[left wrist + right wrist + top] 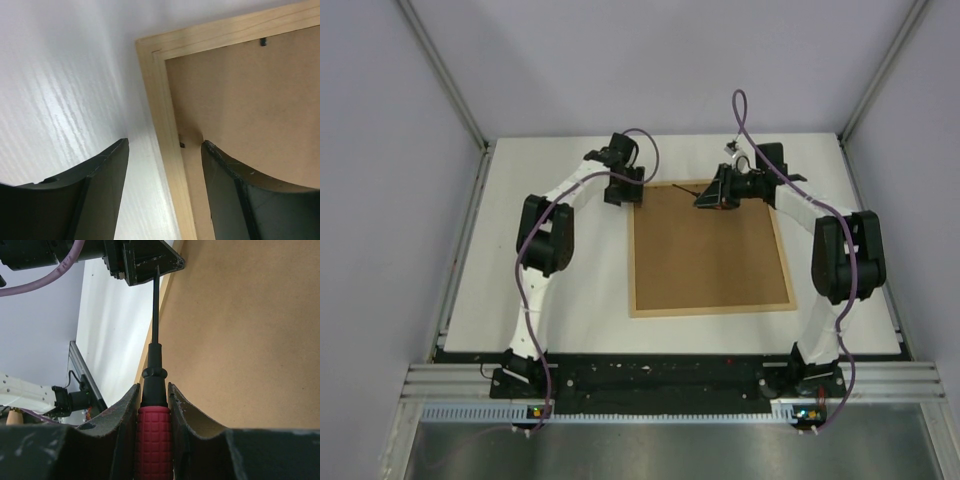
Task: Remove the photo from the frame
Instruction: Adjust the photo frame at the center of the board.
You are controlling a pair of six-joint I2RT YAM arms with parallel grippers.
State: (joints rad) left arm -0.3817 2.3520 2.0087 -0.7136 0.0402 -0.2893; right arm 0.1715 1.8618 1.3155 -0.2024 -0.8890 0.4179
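Large light-wood rectangular frame [712, 308] lies face down mid-table on the white tabletop [560, 300], with its plain brown backing board [710, 245] facing up; photo not visible. Left gripper [165, 145] is at the frame's 11 o'clock corner, jaws apart, straddling the left rim. Right gripper [153, 387] is at the 12 o'clock edge, jaws clamped on a red-handled black-shaft screwdriver [154, 375] that points toward 9 o'clock.
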